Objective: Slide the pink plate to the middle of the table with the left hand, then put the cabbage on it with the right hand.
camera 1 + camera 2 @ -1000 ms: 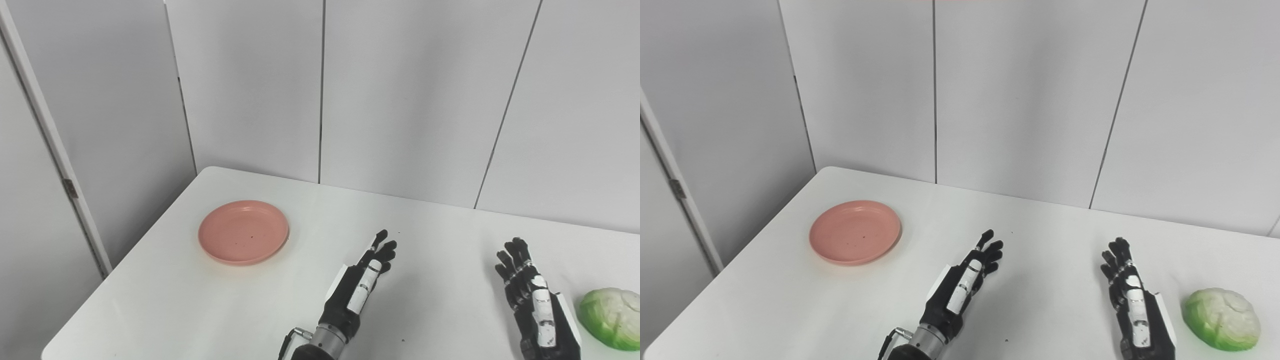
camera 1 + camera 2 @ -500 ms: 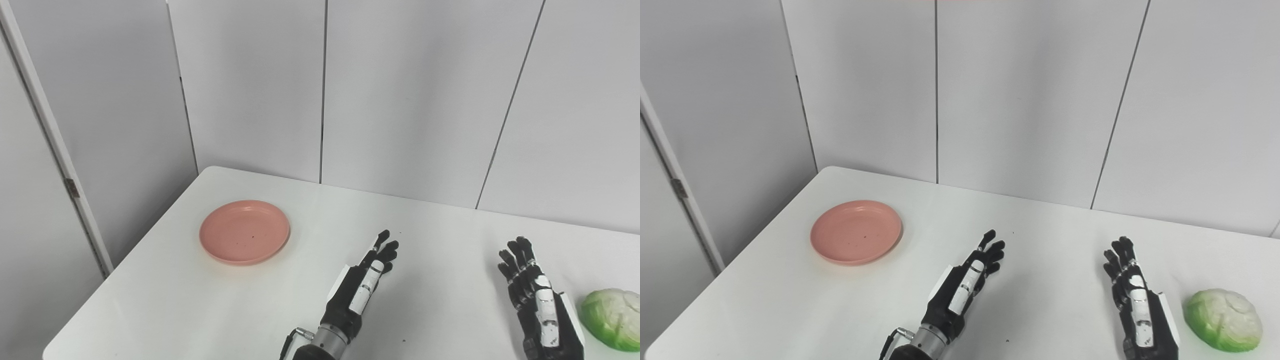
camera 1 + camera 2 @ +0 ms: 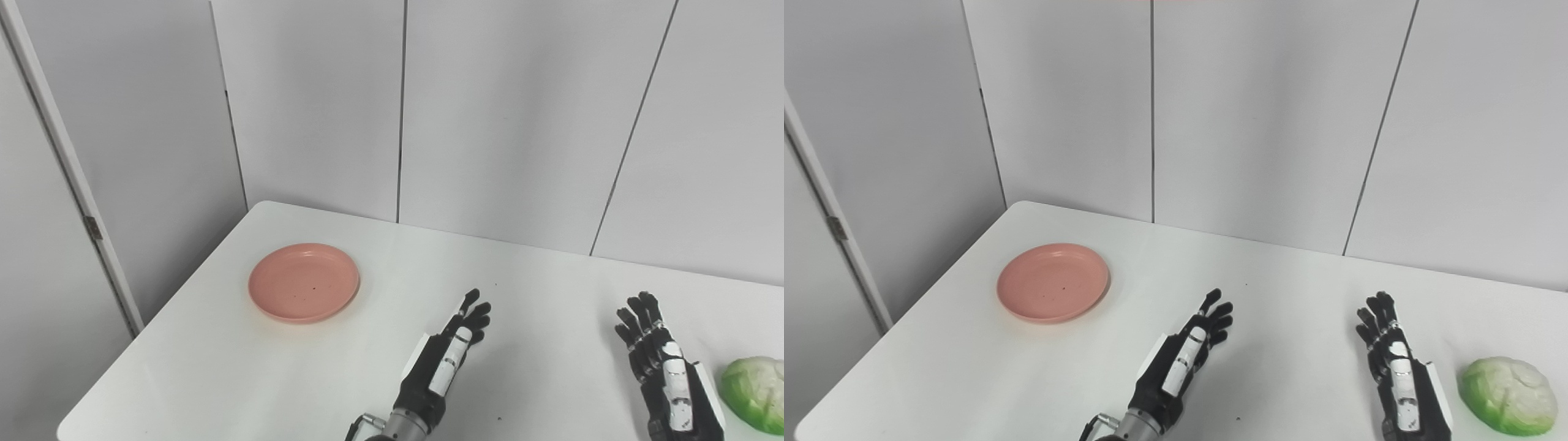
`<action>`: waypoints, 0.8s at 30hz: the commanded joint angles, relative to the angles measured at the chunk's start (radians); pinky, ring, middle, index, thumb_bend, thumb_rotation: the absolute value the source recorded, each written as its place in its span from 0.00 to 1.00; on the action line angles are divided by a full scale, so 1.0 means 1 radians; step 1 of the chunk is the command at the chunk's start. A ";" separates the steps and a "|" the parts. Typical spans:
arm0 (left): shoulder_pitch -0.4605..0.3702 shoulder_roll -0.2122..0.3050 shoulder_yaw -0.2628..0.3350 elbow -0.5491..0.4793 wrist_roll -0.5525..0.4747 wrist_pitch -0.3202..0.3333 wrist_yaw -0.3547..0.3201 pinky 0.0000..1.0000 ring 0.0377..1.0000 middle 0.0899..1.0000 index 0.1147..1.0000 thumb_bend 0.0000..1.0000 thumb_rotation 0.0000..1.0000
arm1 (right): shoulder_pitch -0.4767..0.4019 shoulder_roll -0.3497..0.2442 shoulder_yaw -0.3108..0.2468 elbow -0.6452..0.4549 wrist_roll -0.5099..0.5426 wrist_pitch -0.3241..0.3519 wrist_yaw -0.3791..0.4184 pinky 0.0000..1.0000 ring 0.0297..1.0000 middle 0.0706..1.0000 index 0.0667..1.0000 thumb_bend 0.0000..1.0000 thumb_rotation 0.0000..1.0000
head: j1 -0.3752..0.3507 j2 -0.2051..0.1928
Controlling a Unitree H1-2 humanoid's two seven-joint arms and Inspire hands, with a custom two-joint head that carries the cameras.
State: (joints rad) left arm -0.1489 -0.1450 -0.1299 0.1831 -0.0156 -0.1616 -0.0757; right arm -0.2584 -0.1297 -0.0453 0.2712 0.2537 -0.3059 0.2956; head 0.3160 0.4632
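Note:
The pink plate (image 3: 304, 282) lies empty on the white table (image 3: 527, 294), toward its left side. A pale green cabbage (image 3: 1508, 395) rests near the right front. My left hand (image 3: 444, 361) hovers over the middle front of the table, fingers stretched and apart, holding nothing, well to the right of the plate. My right hand (image 3: 1396, 369) is open too, fingers pointing away from me, a short gap to the left of the cabbage and not touching it.
The table's left edge (image 3: 165, 306) runs close to the plate, with a rounded back corner. Grey wall panels (image 3: 398, 110) stand right behind the table's far edge.
The whole picture has drifted slightly right, so the camera moved. Both hands have sunk a little toward the bottom edge; plate and cabbage lie where they were.

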 commanded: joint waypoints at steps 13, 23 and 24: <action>0.066 0.010 0.004 -0.276 -0.022 0.171 -0.002 0.94 0.94 0.95 0.95 0.43 1.00 | 0.083 0.007 -0.003 0.019 -0.002 0.050 -0.003 0.99 0.97 0.98 0.99 0.39 1.00 | 0.018 0.017; 0.043 0.025 0.026 -0.438 -0.049 0.256 -0.002 0.94 0.93 0.93 0.93 0.49 1.00 | 0.091 0.003 -0.002 -0.012 -0.006 0.083 -0.008 1.00 0.97 0.98 0.99 0.40 1.00 | 0.045 0.037; 0.040 0.027 0.029 -0.450 -0.049 0.257 -0.001 0.94 0.93 0.93 0.93 0.49 1.00 | 0.093 0.002 -0.001 -0.013 -0.006 0.084 -0.006 1.00 0.98 0.98 0.99 0.40 1.00 | 0.048 0.038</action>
State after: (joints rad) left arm -0.0671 -0.1213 -0.1016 -0.2220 -0.0534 0.1017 -0.0768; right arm -0.2320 -0.1301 -0.0463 0.2219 0.2403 -0.2406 0.2919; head 0.3605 0.5001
